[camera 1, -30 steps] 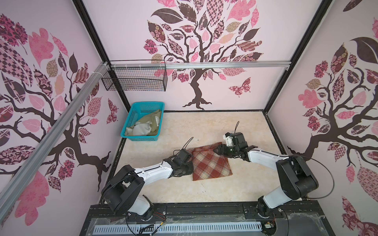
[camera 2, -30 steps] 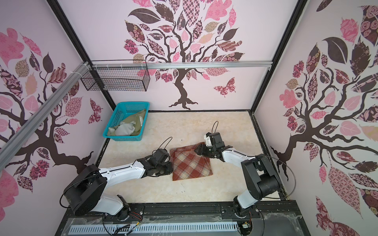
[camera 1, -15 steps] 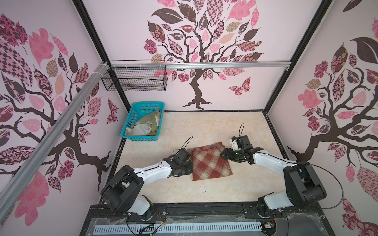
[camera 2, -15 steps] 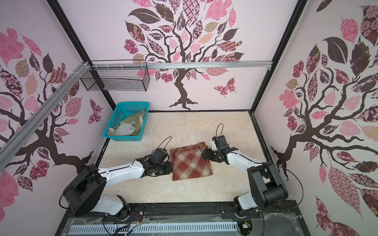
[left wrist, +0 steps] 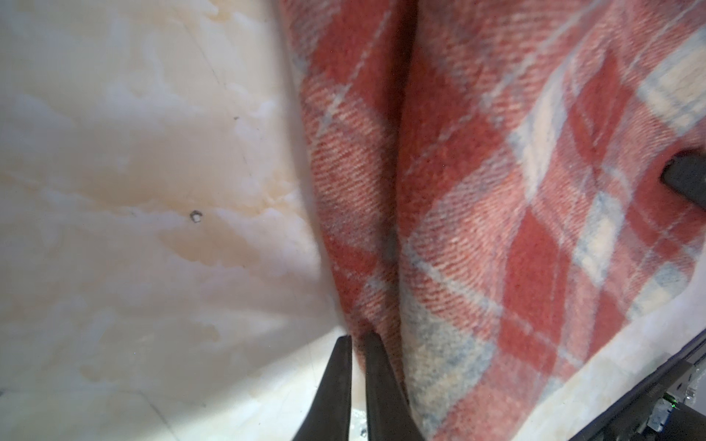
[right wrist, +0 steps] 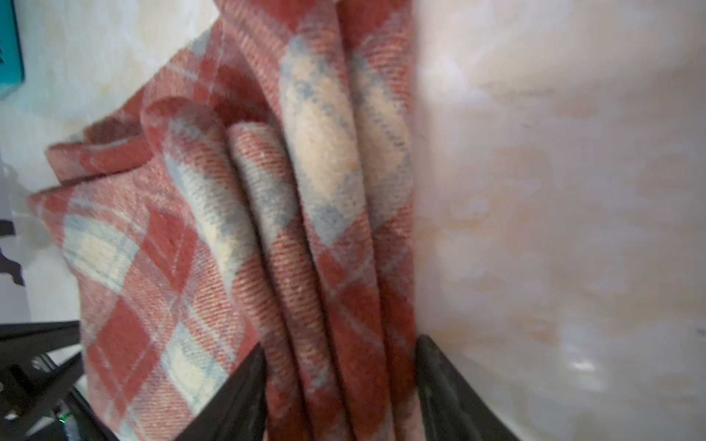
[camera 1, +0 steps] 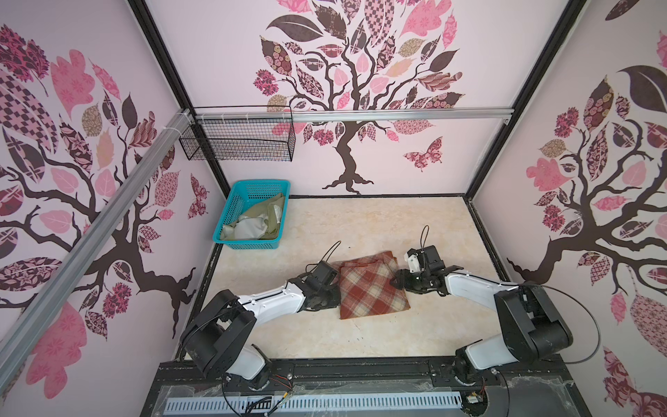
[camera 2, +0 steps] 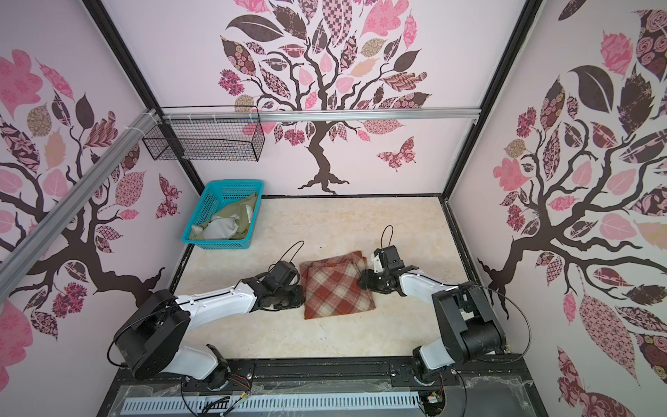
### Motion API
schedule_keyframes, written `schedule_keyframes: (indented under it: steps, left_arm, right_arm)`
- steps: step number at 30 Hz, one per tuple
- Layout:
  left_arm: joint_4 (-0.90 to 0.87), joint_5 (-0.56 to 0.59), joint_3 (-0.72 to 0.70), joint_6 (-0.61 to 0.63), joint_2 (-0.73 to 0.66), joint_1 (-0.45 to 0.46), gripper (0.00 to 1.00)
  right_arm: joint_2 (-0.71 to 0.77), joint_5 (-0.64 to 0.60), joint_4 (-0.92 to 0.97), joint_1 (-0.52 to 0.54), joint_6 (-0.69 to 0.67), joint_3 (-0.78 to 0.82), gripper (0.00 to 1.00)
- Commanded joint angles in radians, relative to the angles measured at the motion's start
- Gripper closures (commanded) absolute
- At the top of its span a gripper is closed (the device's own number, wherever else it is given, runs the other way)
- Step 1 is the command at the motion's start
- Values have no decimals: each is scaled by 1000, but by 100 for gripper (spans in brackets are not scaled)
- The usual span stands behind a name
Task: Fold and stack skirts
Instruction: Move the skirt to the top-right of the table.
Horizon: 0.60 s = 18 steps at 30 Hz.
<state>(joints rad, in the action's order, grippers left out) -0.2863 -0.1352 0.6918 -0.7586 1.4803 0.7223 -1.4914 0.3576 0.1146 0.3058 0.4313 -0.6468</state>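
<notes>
Right wrist: we see right end effector [right wrist: 340, 343] clamped around folds of plaid skirt [right wrist: 172, 248] on surface [right wrist: 554, 191] | left wrist: left end effector [left wrist: 355, 338] narrow, pinching that skirt's edge, finger bases cut off | both top views: olive skirt [camera 1: 274, 213] crumpled in basket [camera 1: 249, 243], partly hidden by its wall

Both top views: mounted high, facing steeply down, whole scene, nearly identical coverage. Wrist views: very near, skimming the table [left wrist: 133, 172]. Left wrist meets the plaid skirt [camera 1: 371, 289] from one side, right wrist from the opposite.
</notes>
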Motion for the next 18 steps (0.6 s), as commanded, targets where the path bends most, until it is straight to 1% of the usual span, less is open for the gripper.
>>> schedule_keyframes:
  steps: [1,3,5,11,13,18]
  left_arm:
    - [-11,12,36,4,3,-6,87]
    - [-12,13,40,4,-2,-10,87]
    - [-18,12,46,3,-9,-16,88]
    - [-27,-16,54,5,-38,-73,88]
    - [-34,-22,59,11,-47,-92,87]
    - [-65,-6,83,36,-59,-98,87]
  right_arm:
    - [-44,-17,-6,-2,10,-14,57]
    - [-57,-47,-10,-2,19,-25,72]
    - [-68,-74,-7,-4,18,-43,79]
    - [-139,-169,19,-23,-8,-155,81]
    - [-178,-175,19,-47,-20,-196,81]
    - [-310,-199,49,-145,-63,-321,81]
